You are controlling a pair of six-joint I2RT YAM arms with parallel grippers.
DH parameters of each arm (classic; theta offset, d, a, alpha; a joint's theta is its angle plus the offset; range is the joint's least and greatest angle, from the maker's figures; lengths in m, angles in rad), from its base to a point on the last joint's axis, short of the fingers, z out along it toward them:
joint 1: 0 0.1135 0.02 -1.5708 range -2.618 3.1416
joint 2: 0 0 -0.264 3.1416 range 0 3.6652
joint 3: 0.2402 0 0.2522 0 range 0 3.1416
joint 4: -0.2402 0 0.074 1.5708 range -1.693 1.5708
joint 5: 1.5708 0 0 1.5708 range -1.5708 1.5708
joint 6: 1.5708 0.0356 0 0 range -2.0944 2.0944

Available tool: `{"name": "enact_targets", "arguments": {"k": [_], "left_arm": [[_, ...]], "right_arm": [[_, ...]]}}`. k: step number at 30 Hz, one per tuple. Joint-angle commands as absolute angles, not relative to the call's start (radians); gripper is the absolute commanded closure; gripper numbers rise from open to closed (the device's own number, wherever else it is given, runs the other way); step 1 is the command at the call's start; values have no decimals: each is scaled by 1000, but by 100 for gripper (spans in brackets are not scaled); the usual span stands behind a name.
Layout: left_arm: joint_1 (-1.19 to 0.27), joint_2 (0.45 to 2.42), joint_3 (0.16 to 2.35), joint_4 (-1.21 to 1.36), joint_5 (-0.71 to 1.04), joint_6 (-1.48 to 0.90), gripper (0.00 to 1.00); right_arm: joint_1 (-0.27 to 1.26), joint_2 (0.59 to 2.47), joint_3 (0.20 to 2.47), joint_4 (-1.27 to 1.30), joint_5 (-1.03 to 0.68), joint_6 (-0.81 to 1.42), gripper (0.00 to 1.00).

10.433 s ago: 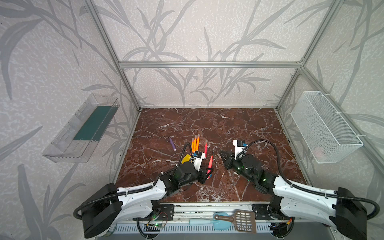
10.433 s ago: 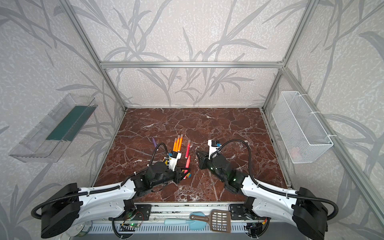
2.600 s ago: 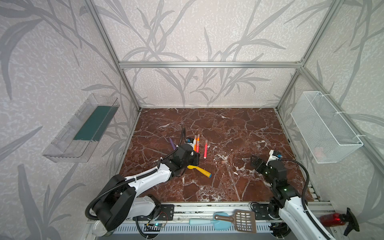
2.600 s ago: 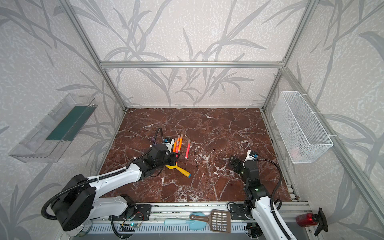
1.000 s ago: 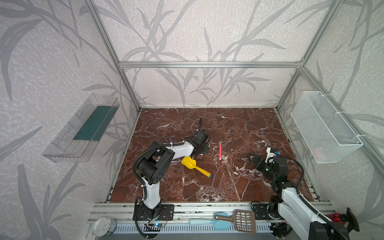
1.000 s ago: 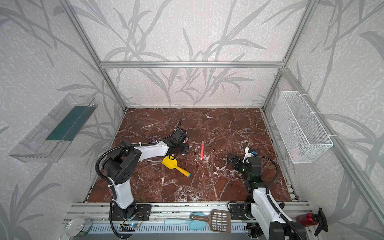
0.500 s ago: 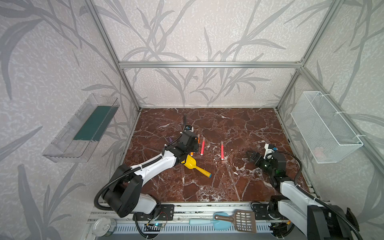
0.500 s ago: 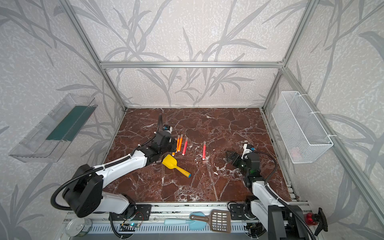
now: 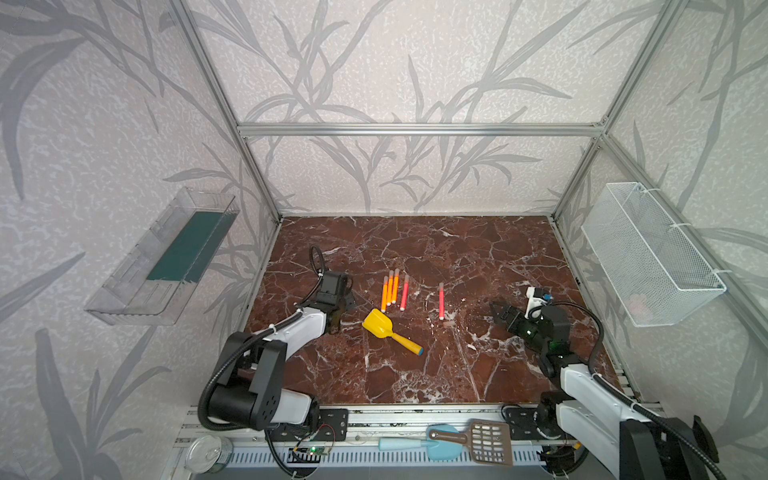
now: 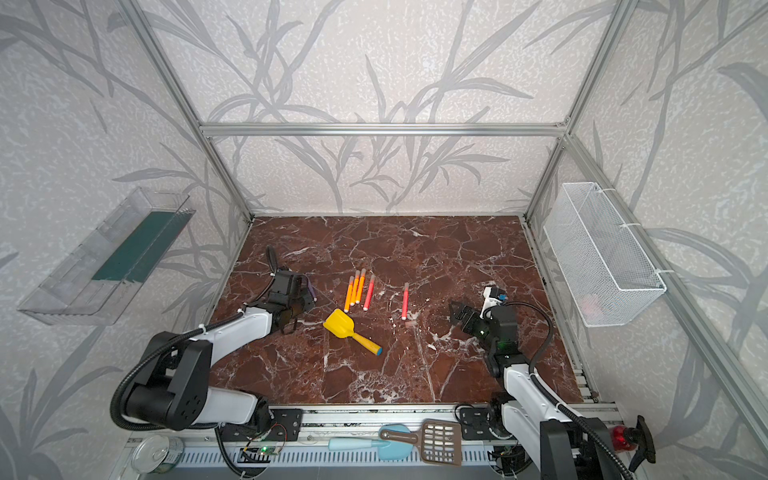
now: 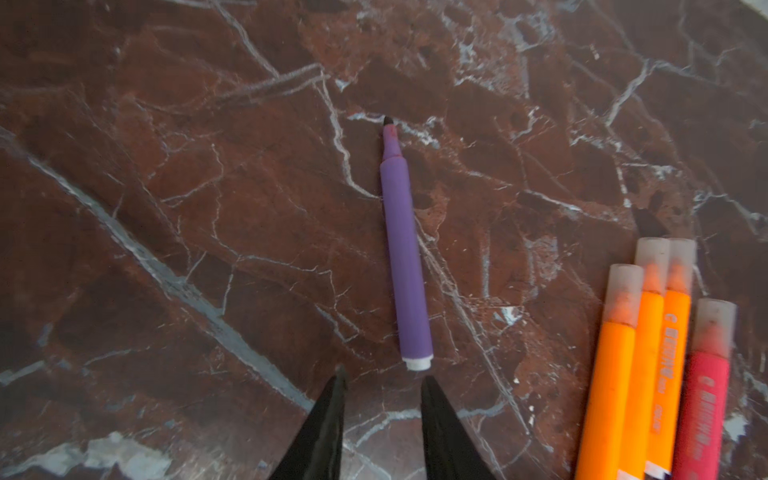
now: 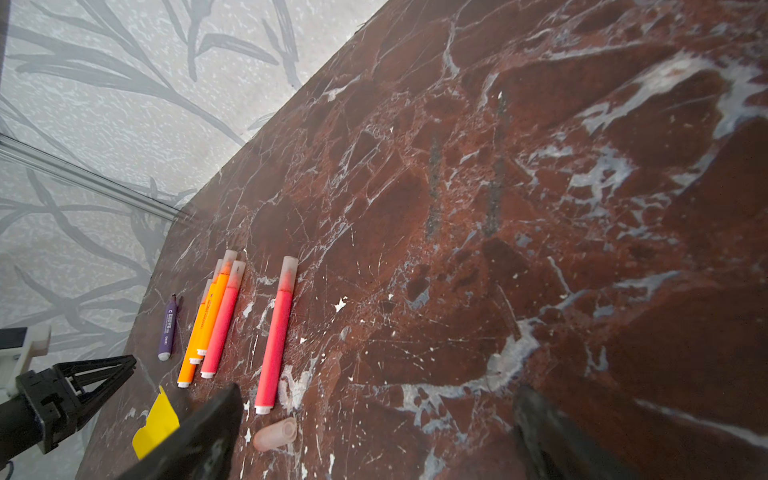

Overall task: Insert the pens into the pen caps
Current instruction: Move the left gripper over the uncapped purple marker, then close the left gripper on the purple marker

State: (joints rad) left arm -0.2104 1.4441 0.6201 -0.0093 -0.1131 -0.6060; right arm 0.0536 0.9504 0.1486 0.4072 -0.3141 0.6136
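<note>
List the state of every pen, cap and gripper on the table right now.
purple pen: uncapped, lying flat, not held
three orange pens: capped, lying side by side
pinkish-red pen beside them: capped
lone pinkish-red pen: capped, lying apart from the rest
loose pen cap: empty, on its side
left gripper: open, empty, just behind the purple pen's white end
right gripper: wide open, empty

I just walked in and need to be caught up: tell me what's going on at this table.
Two robot arms are capping pens. Three orange pens and two pinkish-red pens already lie capped on the marble table. The purple pen is uncapped; the left gripper, slightly open and empty, hovers just behind its white end. One loose cap lies by the lone pinkish-red pen, near the wide-open, empty right gripper.
</note>
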Motion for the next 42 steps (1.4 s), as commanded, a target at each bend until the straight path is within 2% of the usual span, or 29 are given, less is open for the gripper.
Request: {"name": "enact_targets", "arguments": {"k": [1, 10, 16, 25, 30, 33, 42], "left_arm": [[-198, 1491, 653, 23, -70, -631, 67], [-189, 1541, 720, -21, -28, -599, 66], [-189, 1531, 702, 34, -52, -604, 61], [-178, 1664, 854, -116, -89, -569, 57], [-176, 1698, 868, -123, -77, -575, 58], [-176, 1694, 862, -123, -83, -581, 63], [-178, 1731, 852, -126, -61, -623, 69]], "right_arm": [[58, 950, 172, 401, -305, 597, 1], [71, 953, 176, 395, -290, 594, 1], [77, 957, 182, 391, -282, 591, 1], [81, 957, 184, 387, -279, 586, 1], [85, 957, 184, 385, -277, 586, 1], [87, 956, 184, 385, -273, 584, 1], [91, 950, 183, 382, -268, 583, 1]]}}
